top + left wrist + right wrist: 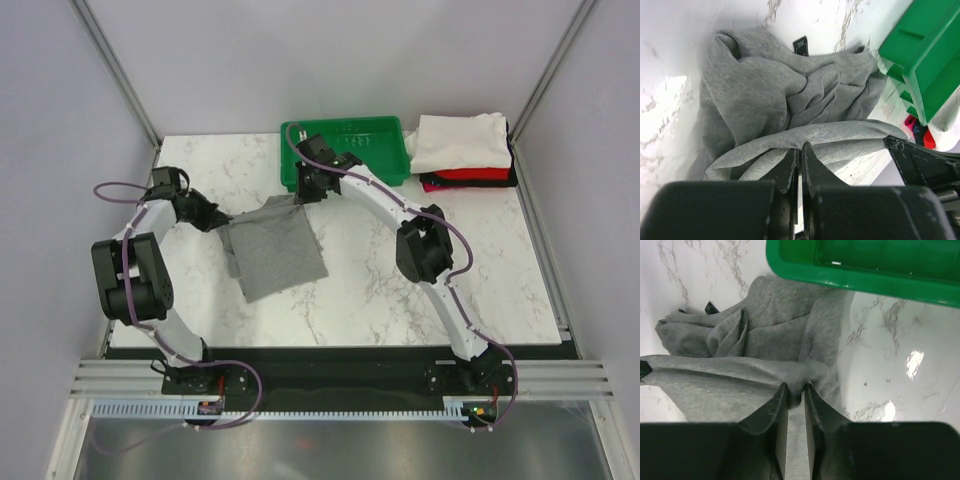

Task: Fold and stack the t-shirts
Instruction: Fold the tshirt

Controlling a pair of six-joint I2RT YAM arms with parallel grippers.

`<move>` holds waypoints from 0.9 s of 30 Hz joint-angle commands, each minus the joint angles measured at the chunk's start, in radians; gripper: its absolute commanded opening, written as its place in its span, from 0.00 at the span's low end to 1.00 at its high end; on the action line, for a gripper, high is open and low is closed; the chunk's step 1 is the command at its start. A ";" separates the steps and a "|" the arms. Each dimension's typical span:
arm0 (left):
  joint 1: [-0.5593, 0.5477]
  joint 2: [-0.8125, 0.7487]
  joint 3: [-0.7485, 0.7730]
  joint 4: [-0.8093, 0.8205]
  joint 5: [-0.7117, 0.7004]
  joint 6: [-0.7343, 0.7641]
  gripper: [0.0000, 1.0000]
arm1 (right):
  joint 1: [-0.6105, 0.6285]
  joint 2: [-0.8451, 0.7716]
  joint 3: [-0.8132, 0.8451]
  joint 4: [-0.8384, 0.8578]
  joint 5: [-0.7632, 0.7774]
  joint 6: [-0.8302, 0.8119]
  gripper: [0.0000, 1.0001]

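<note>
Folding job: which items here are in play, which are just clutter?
In play: heather-grey cloth t-shirt, mid-table; folded stack at the far right: white cloth t-shirt on top, red t-shirt and black t-shirt beneath.
Clutter: green plastic tray; white marble-look table.

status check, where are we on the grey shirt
Left gripper, right gripper both shut on grey shirt edge. Shirt partly folded. Green tray close behind it.
</note>
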 commanded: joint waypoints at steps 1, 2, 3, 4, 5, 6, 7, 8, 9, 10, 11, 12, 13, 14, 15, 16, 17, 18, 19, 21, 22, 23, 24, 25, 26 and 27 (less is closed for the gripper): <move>0.027 0.036 0.074 0.030 -0.020 0.060 0.02 | -0.036 0.026 0.027 0.109 -0.044 -0.031 0.30; 0.038 0.049 0.079 0.030 -0.029 0.065 0.06 | -0.043 0.026 0.018 0.132 -0.062 -0.046 0.44; 0.044 0.061 0.085 0.032 -0.032 0.071 0.14 | -0.045 0.025 0.008 0.149 -0.074 -0.057 0.56; 0.049 0.081 0.115 0.038 -0.011 0.087 0.27 | -0.048 0.016 0.001 0.161 -0.065 -0.066 0.68; 0.056 0.139 0.141 0.033 0.003 0.110 0.56 | -0.051 0.008 -0.015 0.161 -0.059 -0.091 0.70; 0.061 0.162 0.196 0.013 0.010 0.138 0.65 | -0.057 -0.007 -0.028 0.163 -0.051 -0.099 0.71; 0.064 0.185 0.217 0.003 0.011 0.149 0.72 | -0.060 -0.053 -0.054 0.178 -0.030 -0.103 0.73; 0.064 0.205 0.236 -0.020 0.011 0.163 0.80 | -0.066 -0.082 -0.129 0.195 -0.018 -0.105 0.74; 0.064 0.210 0.272 -0.033 0.001 0.167 0.80 | -0.066 -0.151 -0.177 0.215 -0.013 -0.103 0.76; 0.064 0.208 0.284 -0.040 -0.003 0.169 0.81 | -0.068 -0.188 -0.284 0.259 -0.002 -0.105 0.76; 0.064 0.202 0.295 -0.068 -0.012 0.178 0.82 | -0.068 -0.223 -0.341 0.282 -0.004 -0.102 0.76; 0.064 0.175 0.303 -0.082 -0.026 0.183 0.82 | -0.066 -0.260 -0.398 0.308 -0.008 -0.093 0.76; 0.063 0.155 0.304 -0.091 -0.049 0.186 0.82 | -0.068 -0.326 -0.520 0.374 -0.016 -0.084 0.78; 0.063 0.126 0.295 -0.096 -0.054 0.195 0.82 | -0.066 -0.354 -0.580 0.411 -0.043 -0.070 0.79; 0.061 0.071 0.283 -0.103 -0.055 0.200 0.82 | -0.065 -0.375 -0.632 0.445 -0.066 -0.047 0.79; 0.061 0.032 0.246 -0.108 -0.062 0.206 0.82 | -0.065 -0.400 -0.713 0.495 -0.082 -0.034 0.78; 0.060 -0.003 0.220 -0.110 -0.063 0.213 0.82 | -0.057 -0.405 -0.742 0.509 -0.112 -0.027 0.78; 0.058 -0.081 0.161 -0.111 -0.054 0.219 0.82 | -0.050 -0.408 -0.769 0.523 -0.123 -0.021 0.77; 0.058 -0.121 0.128 -0.113 -0.045 0.226 0.82 | -0.040 -0.411 -0.829 0.557 -0.128 -0.008 0.77; 0.056 -0.207 0.023 -0.110 -0.020 0.249 0.80 | -0.001 -0.420 -0.901 0.610 -0.157 0.008 0.76; 0.058 -0.288 -0.013 -0.113 -0.014 0.256 0.79 | 0.015 -0.434 -0.968 0.659 -0.160 0.034 0.76; 0.058 -0.334 -0.047 -0.116 -0.011 0.275 0.78 | 0.047 -0.440 -0.998 0.679 -0.162 0.051 0.75; 0.056 -0.377 -0.106 -0.123 -0.014 0.284 0.78 | 0.065 -0.457 -1.027 0.698 -0.157 0.064 0.75; 0.058 -0.466 -0.137 -0.129 -0.006 0.290 0.78 | 0.103 -0.464 -1.076 0.721 -0.145 0.087 0.75; 0.058 -0.503 -0.162 -0.137 -0.003 0.307 0.78 | 0.122 -0.473 -1.099 0.732 -0.133 0.099 0.75; 0.058 -0.539 -0.203 -0.149 -0.008 0.307 0.78 | 0.140 -0.487 -1.124 0.745 -0.125 0.114 0.74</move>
